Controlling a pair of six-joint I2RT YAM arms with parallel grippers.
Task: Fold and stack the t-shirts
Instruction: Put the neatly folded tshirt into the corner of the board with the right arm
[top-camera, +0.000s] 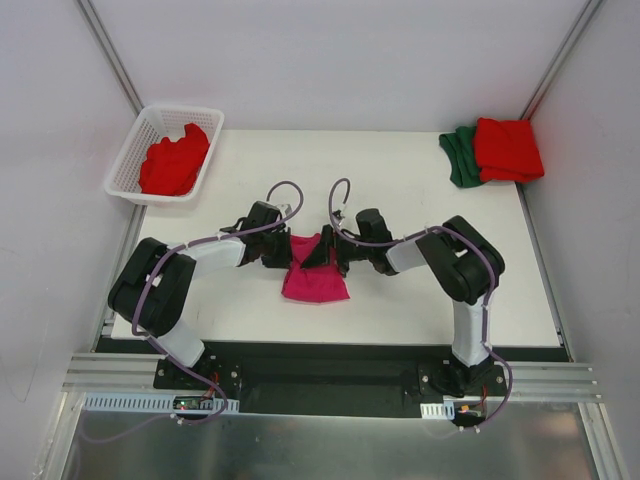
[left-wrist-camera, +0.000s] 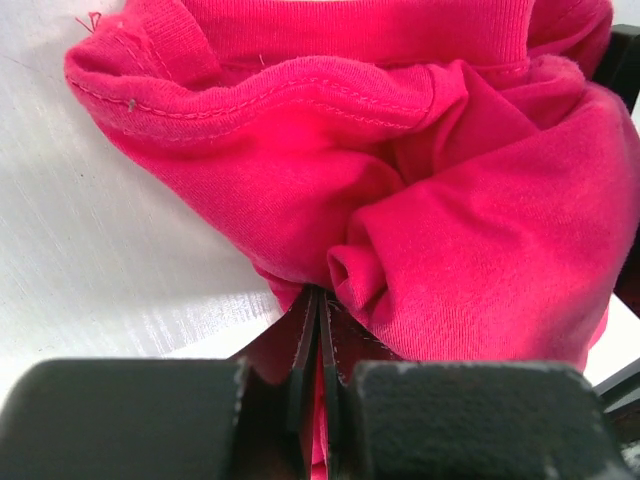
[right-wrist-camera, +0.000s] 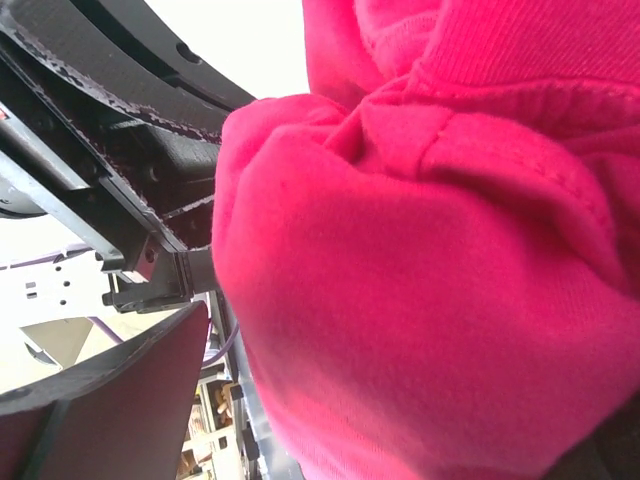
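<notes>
At centre frame of the overhead view, the magenta t-shirt (top-camera: 316, 282) lies bunched on the white table (top-camera: 430, 290), and both arms meet over its upper edge.

Left gripper (top-camera: 288, 250): I find the jaws closed tight, with a fold of the magenta cloth pinched between them. The left wrist view confirms this. The fabric runs down into the seam between the two fingers (left-wrist-camera: 300, 345) and a stitched hem crosses the upper part of the frame.

Right gripper (top-camera: 322, 252): the jaws stand wide apart. From the right wrist view, one finger (right-wrist-camera: 110, 400) sits at lower left and the other at lower right, mostly hidden by the cloth, with the cloth bulging at the right of the frame. I see no pinch on it.

Upper left of the overhead view: a white lattice basket (top-camera: 125, 165) holds a loose red t-shirt (top-camera: 175, 160).

Upper right corner of the table: a folded red t-shirt (top-camera: 508, 148) rests on a green t-shirt (top-camera: 458, 160).
</notes>
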